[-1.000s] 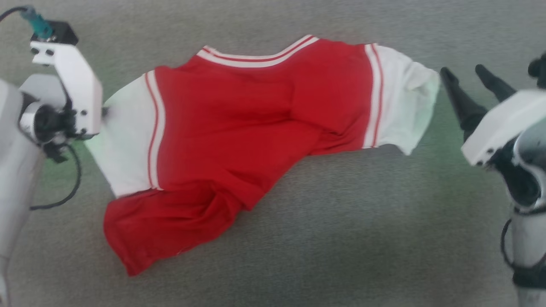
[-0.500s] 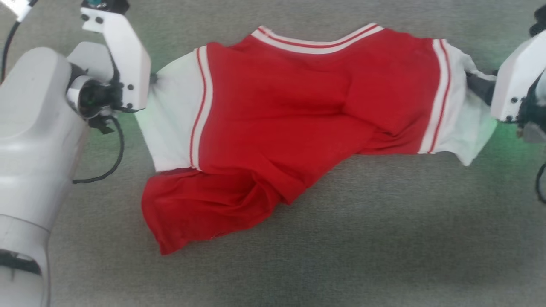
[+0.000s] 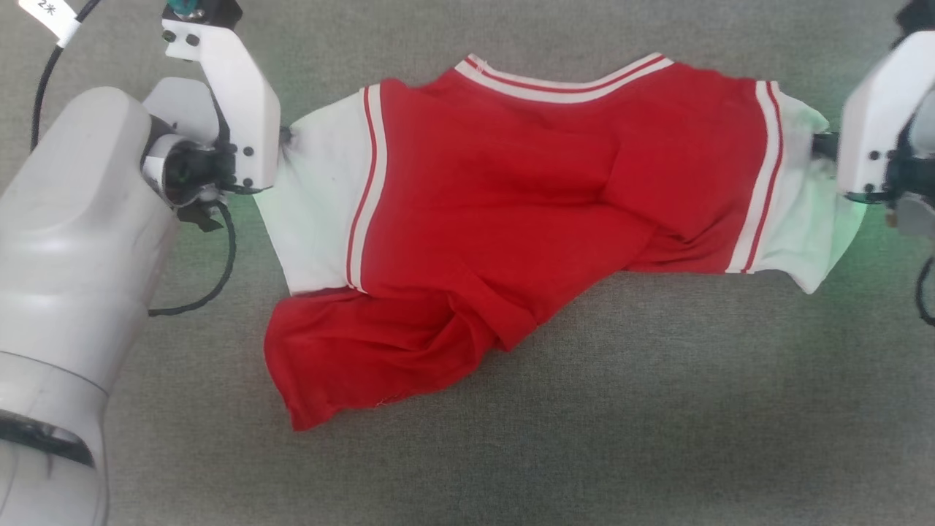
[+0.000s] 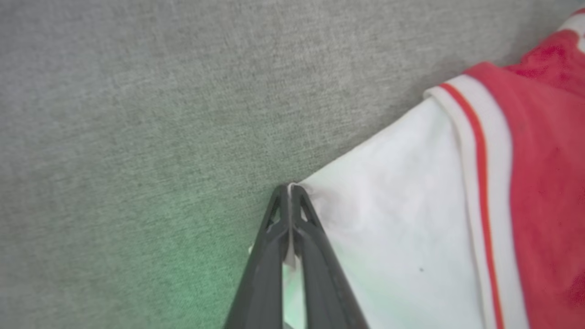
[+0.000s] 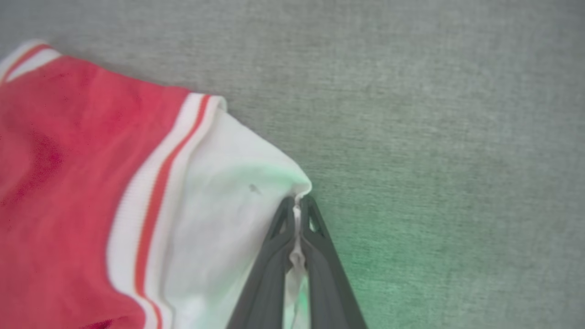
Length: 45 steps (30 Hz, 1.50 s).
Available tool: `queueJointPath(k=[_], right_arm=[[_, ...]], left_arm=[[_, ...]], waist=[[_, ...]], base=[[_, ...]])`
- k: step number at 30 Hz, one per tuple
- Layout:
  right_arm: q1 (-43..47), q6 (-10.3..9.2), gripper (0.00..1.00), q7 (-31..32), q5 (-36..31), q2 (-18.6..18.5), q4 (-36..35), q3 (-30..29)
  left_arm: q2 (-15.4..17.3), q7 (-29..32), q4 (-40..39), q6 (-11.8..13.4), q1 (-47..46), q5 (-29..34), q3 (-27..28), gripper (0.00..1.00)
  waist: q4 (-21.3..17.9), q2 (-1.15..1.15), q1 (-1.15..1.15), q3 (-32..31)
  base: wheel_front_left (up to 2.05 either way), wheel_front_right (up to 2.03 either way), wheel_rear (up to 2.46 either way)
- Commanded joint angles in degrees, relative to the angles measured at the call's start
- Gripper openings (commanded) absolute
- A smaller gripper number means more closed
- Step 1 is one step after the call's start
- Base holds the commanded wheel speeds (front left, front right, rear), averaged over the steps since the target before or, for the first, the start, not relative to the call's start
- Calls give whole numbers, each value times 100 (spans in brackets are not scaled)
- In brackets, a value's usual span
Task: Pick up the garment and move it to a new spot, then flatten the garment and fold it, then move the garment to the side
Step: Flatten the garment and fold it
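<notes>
Crumpled red garment [image 3: 511, 219], white sleeves, red-white striped trim, grey cloth surface [image 3: 657, 409]

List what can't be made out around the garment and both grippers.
- Head view: left gripper fingers, hidden behind the left wrist mount.
- Head view: right gripper fingers, mostly behind the right wrist mount.
- Head view: garment underside and lower hem, hidden by its own folds.

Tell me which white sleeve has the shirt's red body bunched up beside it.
The sleeve in the left gripper; the right gripper's sleeve lies away from that bunch.
</notes>
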Motion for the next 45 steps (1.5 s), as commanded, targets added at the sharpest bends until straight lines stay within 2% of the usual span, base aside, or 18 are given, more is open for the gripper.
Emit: queueJointPath(k=[1, 9, 16, 24, 37, 45], right_arm=[[-1, 0, 0, 22, 86, 58, -39, 73], [-136, -1, 0, -213, 412, -131, -363, 274], [-393, -1, 0, -456, 557, -100, -561, 405], [-798, -1, 0, -577, 661, -44, -635, 572], [-1575, -1, 0, -738, 735, -45, -492, 752], [-1951, -1, 0, -889, 751, -85, -343, 911]], left_arm=[[-64, -19, 28, -11, -14, -90, -64, 0], [83, -85, -142, -11, -219, -153, -200, 0], [303, -88, -393, -6, -441, -152, -181, 0], [628, 113, -830, 186, -722, -159, -61, 0], [1064, 78, -1633, 511, -1124, -197, 256, 0], [1208, -37, -1839, 512, -1290, -196, 371, 0]], waist=[[-8, 0, 0, -119], [-38, 0, 0, -774], [-113, 0, 0, -1500], [-195, 0, 0, -2144], [-247, 0, 0, -2571], [-276, 0, 0, -2519]], base=[[0, 0, 0], [0, 0, 0], [0, 0, 0], [0, 0, 0], [0, 0, 0], [0, 0, 0]])
